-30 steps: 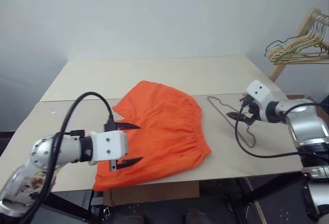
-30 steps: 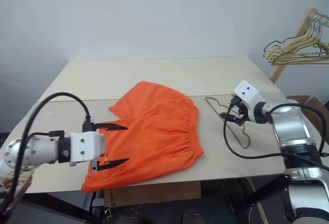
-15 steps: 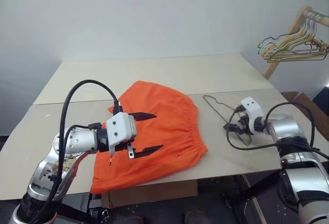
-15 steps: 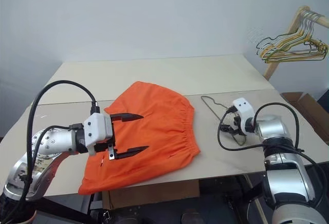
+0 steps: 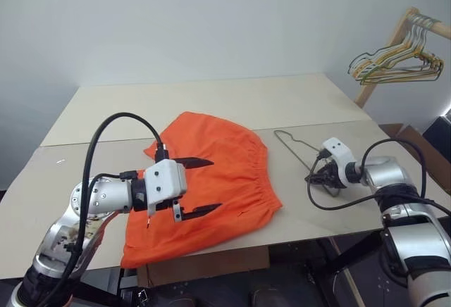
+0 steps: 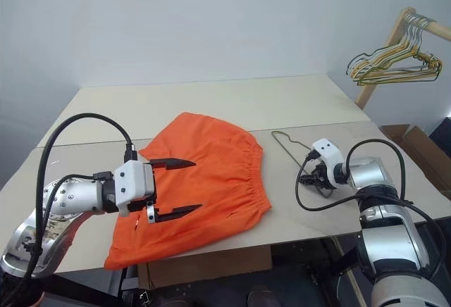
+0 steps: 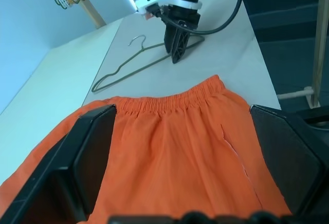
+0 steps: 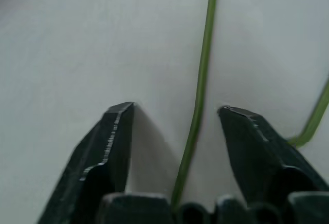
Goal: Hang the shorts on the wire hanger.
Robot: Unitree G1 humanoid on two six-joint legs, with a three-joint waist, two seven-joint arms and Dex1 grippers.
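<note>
Orange shorts (image 5: 211,184): spread flat and wrinkled on the counter (image 5: 232,103), right under and ahead of the left gripper, gathered waistband on the side facing the right gripper.
Left gripper (image 5: 196,186): hovering over the shorts, black fingers (image 6: 173,162) spread wide apart, nothing between them, no contact with the fabric that can be seen.
Right gripper (image 8: 177,113): tips down at the counter, fingers (image 8: 110,142) partly apart with one strand of wire running between them; neither finger is pressed on the wire in the wrist view.
Wire hanger (image 7: 134,66): thin grey-green, lying flat on the counter beside the waistband, its small hook pointing away from the shorts.
Spare hangers (image 5: 394,64): pale bunch on a wooden rail (image 5: 384,57), well beyond the right gripper.
Writing: no brand, label or text can be read anywhere.
</note>
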